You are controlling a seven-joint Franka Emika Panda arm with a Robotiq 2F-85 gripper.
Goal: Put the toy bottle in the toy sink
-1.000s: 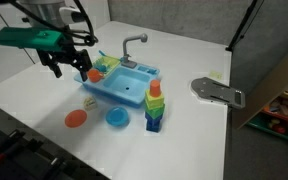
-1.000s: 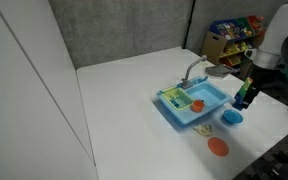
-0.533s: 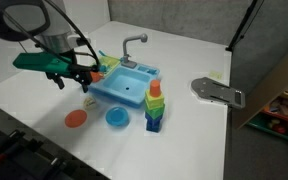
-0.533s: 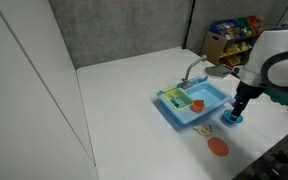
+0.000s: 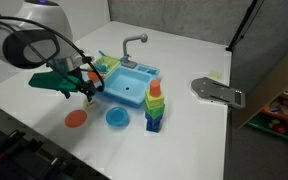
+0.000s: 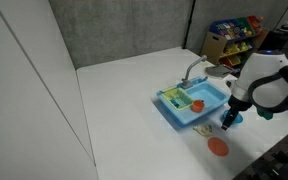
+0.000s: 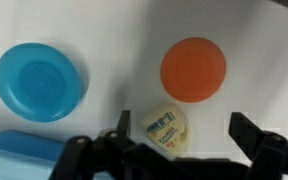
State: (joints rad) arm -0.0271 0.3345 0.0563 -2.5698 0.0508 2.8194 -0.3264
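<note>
The toy bottle (image 7: 165, 127), small and yellowish with a blue label, lies on its side on the white table between the round plates. In the wrist view my gripper (image 7: 184, 128) is open, above the bottle and not touching it. In both exterior views the gripper (image 5: 84, 92) (image 6: 229, 120) hangs low over the table just in front of the light-blue toy sink (image 5: 124, 85) (image 6: 194, 103), whose grey faucet (image 5: 132, 44) stands at the back. The sink's corner shows in the wrist view (image 7: 9, 165). The bottle shows small on the table in an exterior view (image 6: 204, 129).
An orange plate (image 7: 193, 69) (image 5: 75, 118) and a blue plate (image 7: 39, 81) (image 5: 116, 117) lie beside the bottle. A stack of green, orange and blue cups (image 5: 154, 105) stands right of the sink. A grey flat object (image 5: 217, 91) lies near the table's far edge.
My gripper has moved almost straight down toward the table, and is still above the bottle. The bottle, plates and sink have not moved.
</note>
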